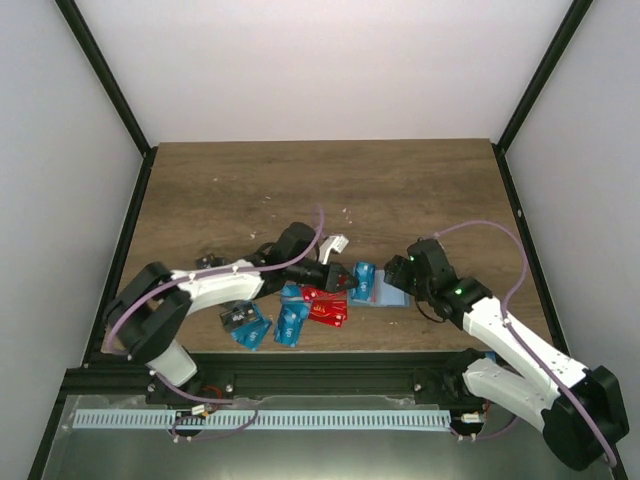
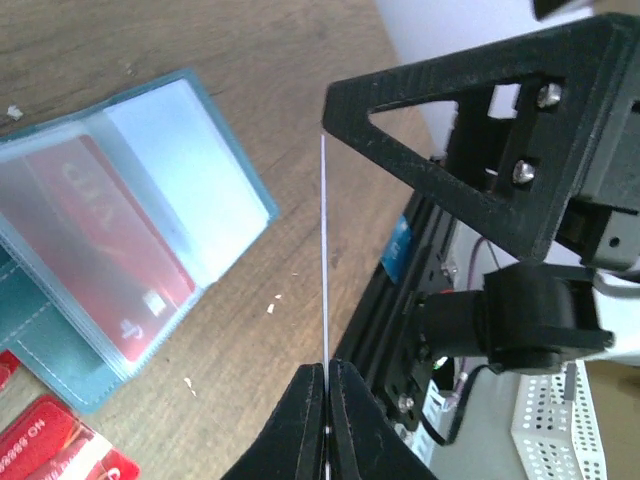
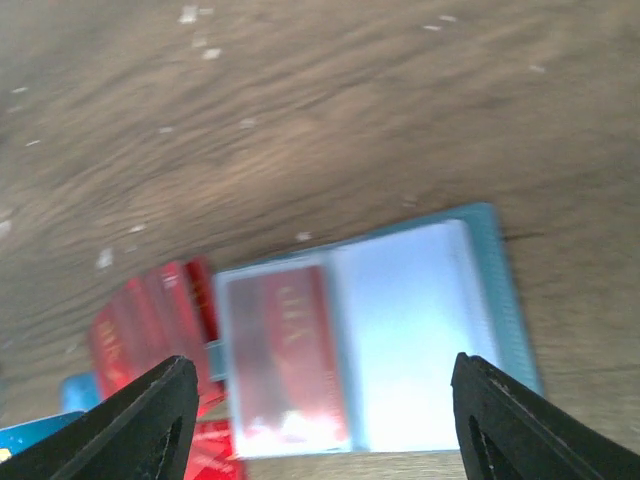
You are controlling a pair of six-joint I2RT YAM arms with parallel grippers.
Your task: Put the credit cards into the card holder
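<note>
The card holder (image 1: 395, 296) lies open on the table right of centre, teal with clear sleeves. A red card (image 2: 110, 250) sits in one sleeve; the sleeve beside it (image 3: 420, 330) is empty. My left gripper (image 1: 349, 283) is shut on a blue card (image 1: 364, 281), which is held in the air over the holder's left part. In the left wrist view that card is a thin white line (image 2: 324, 250) rising from my left gripper (image 2: 325, 375). My right gripper (image 1: 406, 272) hovers over the holder (image 3: 505, 300), and my right gripper (image 3: 320, 375) stands open and holds nothing. Loose red cards (image 1: 326, 306) and blue cards (image 1: 292, 323) lie left of the holder.
A small white part of my left arm is behind the left gripper. Another card (image 1: 246, 325) lies at the near left. The black frame rail (image 1: 320, 378) runs along the table's near edge, close to the holder. My right gripper's black finger (image 2: 470, 120) fills the upper right of the left wrist view.
</note>
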